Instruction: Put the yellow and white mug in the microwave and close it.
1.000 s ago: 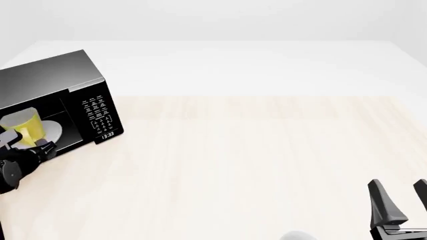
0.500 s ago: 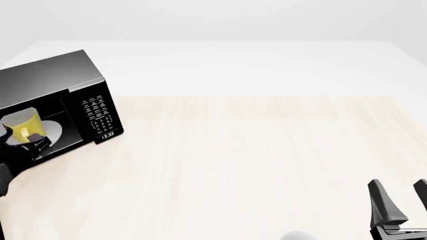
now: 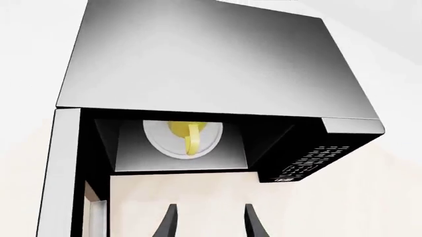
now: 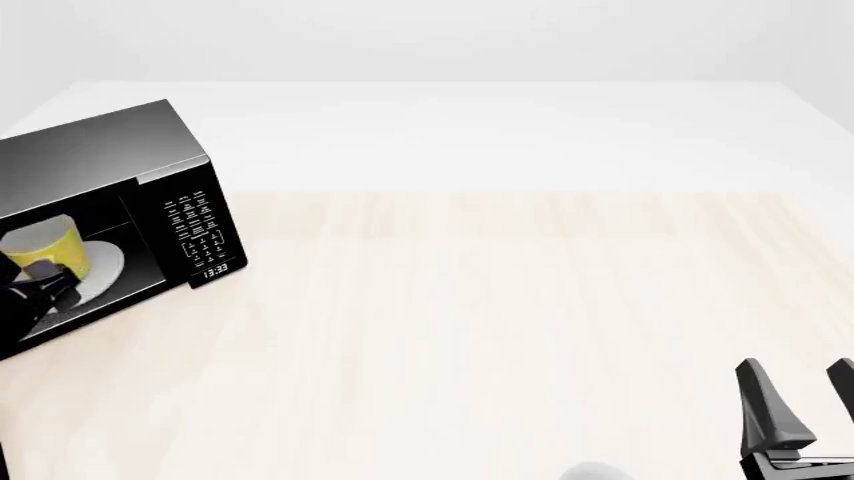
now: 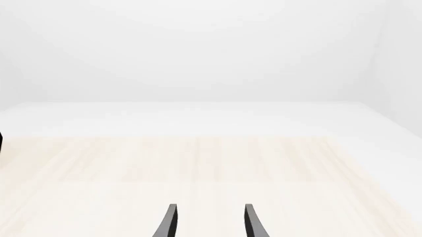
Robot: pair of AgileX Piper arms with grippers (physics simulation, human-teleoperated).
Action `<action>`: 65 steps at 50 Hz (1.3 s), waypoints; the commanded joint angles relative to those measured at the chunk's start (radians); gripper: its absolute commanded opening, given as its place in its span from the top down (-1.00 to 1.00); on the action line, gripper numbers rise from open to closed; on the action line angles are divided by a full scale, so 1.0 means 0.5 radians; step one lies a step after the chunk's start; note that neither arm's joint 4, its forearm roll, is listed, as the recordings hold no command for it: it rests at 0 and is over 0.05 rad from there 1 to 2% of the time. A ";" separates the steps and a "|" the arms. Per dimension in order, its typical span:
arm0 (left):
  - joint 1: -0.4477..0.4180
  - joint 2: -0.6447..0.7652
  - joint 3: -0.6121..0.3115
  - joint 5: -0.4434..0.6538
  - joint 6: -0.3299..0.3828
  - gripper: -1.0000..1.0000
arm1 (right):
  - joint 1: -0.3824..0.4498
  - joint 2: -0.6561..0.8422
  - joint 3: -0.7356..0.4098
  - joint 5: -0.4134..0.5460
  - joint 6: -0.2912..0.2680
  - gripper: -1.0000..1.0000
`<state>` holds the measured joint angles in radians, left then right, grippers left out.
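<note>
At the left edge of the front view, the microwave (image 4: 120,215) stands on the tabletop (image 4: 507,320) with its door swung open. The yellow and white mug (image 4: 44,248) sits inside on the white turntable plate (image 4: 104,264), handle facing the opening as the left wrist view shows. The left gripper (image 3: 209,222) is just outside the cavity, its fingers (image 3: 167,224) spread apart and empty, clear of the mug. At the lower right corner of the front view, the right gripper (image 4: 807,405) hangs over bare tabletop, fingers (image 4: 771,405) parted, grasping nothing, well apart from the microwave.
</note>
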<state>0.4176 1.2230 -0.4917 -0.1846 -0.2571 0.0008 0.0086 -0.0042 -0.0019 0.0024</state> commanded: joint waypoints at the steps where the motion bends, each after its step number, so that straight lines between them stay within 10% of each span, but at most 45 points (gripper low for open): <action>1: -0.021 -0.233 0.010 0.204 0.031 -1.00 | 0.000 0.000 0.000 0.000 0.000 -1.00; 32: 0.004 -0.993 -0.158 0.943 0.066 -1.00 | 0.000 0.000 0.000 0.000 0.000 -1.00; 65: 0.407 -1.317 -0.494 1.486 0.117 -1.00 | 0.000 0.000 0.000 0.000 0.000 -1.00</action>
<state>0.5558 0.5919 -0.6974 0.5020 -0.2003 0.0008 0.0086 -0.0042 -0.0019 0.0025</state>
